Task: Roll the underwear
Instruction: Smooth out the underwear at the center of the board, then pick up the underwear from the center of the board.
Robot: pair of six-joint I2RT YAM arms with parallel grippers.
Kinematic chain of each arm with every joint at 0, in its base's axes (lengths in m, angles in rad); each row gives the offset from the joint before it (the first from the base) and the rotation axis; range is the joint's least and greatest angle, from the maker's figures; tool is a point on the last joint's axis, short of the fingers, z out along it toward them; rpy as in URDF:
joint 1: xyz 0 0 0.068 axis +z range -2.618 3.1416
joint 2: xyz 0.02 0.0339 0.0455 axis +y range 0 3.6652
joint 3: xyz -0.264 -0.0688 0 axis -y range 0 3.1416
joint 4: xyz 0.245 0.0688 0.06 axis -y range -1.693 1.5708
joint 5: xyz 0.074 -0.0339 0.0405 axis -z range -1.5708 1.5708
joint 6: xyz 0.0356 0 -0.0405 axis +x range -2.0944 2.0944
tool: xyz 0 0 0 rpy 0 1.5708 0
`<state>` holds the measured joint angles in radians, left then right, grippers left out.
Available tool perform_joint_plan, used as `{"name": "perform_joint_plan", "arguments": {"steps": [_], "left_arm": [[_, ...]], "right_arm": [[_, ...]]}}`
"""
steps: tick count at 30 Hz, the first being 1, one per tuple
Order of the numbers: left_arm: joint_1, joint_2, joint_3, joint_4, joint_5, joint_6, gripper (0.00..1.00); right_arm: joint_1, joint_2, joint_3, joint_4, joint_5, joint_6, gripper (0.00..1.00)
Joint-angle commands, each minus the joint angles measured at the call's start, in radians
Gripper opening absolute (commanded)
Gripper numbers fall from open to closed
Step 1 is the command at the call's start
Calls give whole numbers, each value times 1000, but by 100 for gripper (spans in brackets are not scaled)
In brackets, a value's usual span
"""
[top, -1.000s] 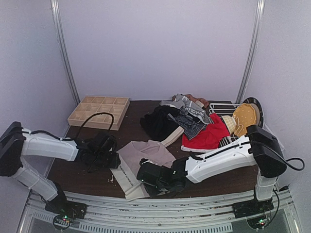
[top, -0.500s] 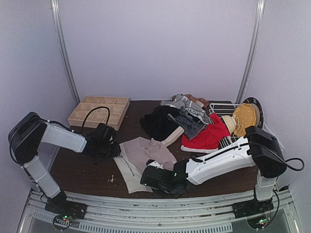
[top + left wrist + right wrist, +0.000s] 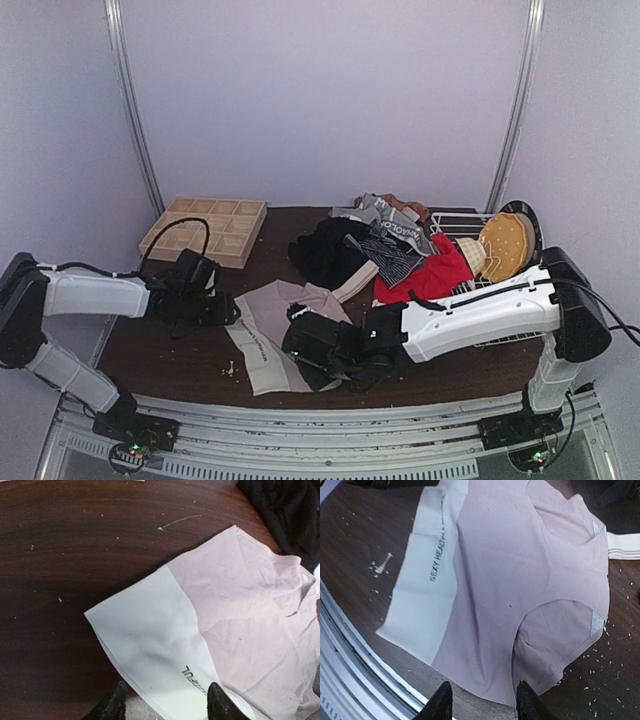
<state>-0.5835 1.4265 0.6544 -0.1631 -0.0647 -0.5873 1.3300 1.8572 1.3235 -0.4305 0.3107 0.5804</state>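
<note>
1. Left claw (image 3: 167, 706): fingers apart, low over the left end of the pale waistband (image 3: 150, 645), which runs beneath the gap. Nothing is clamped.
2. Right claw (image 3: 480, 702): fingers apart, poised at the near hem of the same garment, not closed on it.
3. Pale pink-beige briefs (image 3: 285, 325): spread mostly flat on the surface between the two claws. The lettered waistband is turned to the left, with some creases near the leg openings.
4. Wooden grid tray (image 3: 205, 228): at the far left, divided into square compartments and well apart from the underwear. All the cloth lies outside it.
5. White wire rack (image 3: 470, 225): at the far right. A round woven tan item (image 3: 505, 240) with a dark rim leans there.
6. Red briefs (image 3: 430, 280): just beside the rack's left edge, above the right arm.
7. Black garment (image 3: 325, 250): heaped at the far centre, touching the grey-striped briefs (image 3: 395, 240), whose lettered band faces up.
8. Surface (image 3: 180, 350): dark wood grain, scattered with white specks (image 3: 380, 565). A metal rail (image 3: 330, 430) runs along the near edge.
9. Room: pale walls (image 3: 320, 100), with two curved metal poles (image 3: 130, 110) rising at the sides.
</note>
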Motion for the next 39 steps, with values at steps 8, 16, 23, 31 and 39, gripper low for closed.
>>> {"name": "perform_joint_plan", "arguments": {"steps": [8, 16, 23, 31, 39], "left_arm": [[-395, -313, -70, -299, -140, -156, 60], [-696, -192, -11, -356, -207, -275, 58], [-828, -21, 118, -467, -299, -231, 59], [-830, 37, 113, -385, -311, -48, 54], [-792, 100, 112, -325, -264, 46, 46]], "right_arm": [[-103, -144, -131, 12, 40, 24, 43], [-126, -203, -273, 100, 19, 110, 41], [-138, -248, -349, 147, 14, 139, 40], [-157, -282, -373, 147, 19, 131, 38], [-180, -329, -383, 130, 28, 119, 38]]}}
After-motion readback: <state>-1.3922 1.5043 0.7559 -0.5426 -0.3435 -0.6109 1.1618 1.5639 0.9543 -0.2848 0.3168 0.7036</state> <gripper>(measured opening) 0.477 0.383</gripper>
